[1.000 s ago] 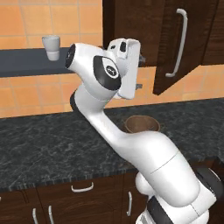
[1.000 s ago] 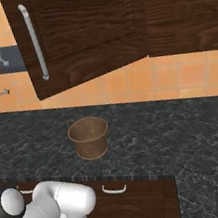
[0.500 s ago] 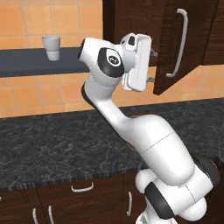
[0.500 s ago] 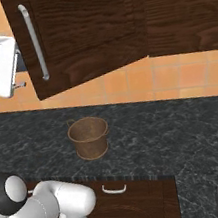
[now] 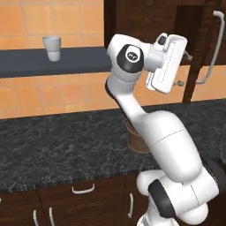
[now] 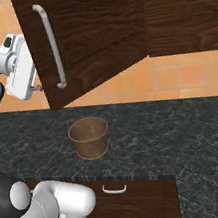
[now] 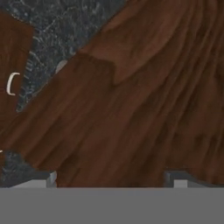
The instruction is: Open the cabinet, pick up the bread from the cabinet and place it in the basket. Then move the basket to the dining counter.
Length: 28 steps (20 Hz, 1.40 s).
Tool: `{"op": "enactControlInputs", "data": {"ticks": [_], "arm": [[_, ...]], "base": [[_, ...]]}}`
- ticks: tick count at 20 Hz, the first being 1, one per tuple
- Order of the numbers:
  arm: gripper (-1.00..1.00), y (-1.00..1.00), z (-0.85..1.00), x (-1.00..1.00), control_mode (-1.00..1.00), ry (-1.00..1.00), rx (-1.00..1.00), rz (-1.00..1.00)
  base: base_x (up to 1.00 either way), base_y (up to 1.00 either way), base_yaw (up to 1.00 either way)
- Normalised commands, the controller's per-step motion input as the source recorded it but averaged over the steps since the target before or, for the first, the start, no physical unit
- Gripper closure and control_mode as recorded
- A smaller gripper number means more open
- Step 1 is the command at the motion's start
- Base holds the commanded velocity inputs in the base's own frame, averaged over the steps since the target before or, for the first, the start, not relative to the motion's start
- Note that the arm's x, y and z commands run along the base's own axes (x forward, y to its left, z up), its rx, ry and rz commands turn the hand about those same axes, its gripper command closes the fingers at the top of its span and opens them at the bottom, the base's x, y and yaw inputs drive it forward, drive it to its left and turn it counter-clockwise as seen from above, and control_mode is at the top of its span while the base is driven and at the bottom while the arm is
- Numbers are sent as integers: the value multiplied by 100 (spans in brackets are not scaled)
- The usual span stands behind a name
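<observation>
Up high, gripper (image 6: pixel 37 87) open, jaws spread wide just beside the swung-open cabinet door (image 6: pixel 92 32), near its silver bar handle (image 6: pixel 52 45). Woven basket (image 6: pixel 89 137) stands upright on the black granite worktop (image 6: pixel 152 139), mid-depth, below the door.

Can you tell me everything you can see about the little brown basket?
The basket is small, round and brown, with a woven look, like a tiny bucket that gets narrower toward its bottom. It has no handle, though a thin loop sticks out at one side of its rim. It stands upright on the black speckled counter, below the open cabinet door. It looks empty inside. Nothing touches it except the counter.
</observation>
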Motion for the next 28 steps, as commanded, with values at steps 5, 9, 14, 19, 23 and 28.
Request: {"op": "enactControlInputs", "data": {"ticks": [5, 9, 14, 19, 23, 28], "arm": [[-100, -100, 0, -26, -100, -7, 10, 6], [-100, -91, 0, -2, -100, 0, 2, 19], [-100, -94, -1, 8, -100, 0, 0, 20], [-100, -48, 0, 4, -100, 0, 1, 8], [-100, 42, -2, 2, -100, 0, 1, -1], [-100, 89, -19, 5, -100, 0, 10, -1]], "base": [[0, 0, 0], [0, 0, 0], [0, 0, 0], [0, 0, 0], [0, 0, 0], [0, 0, 0]]}}
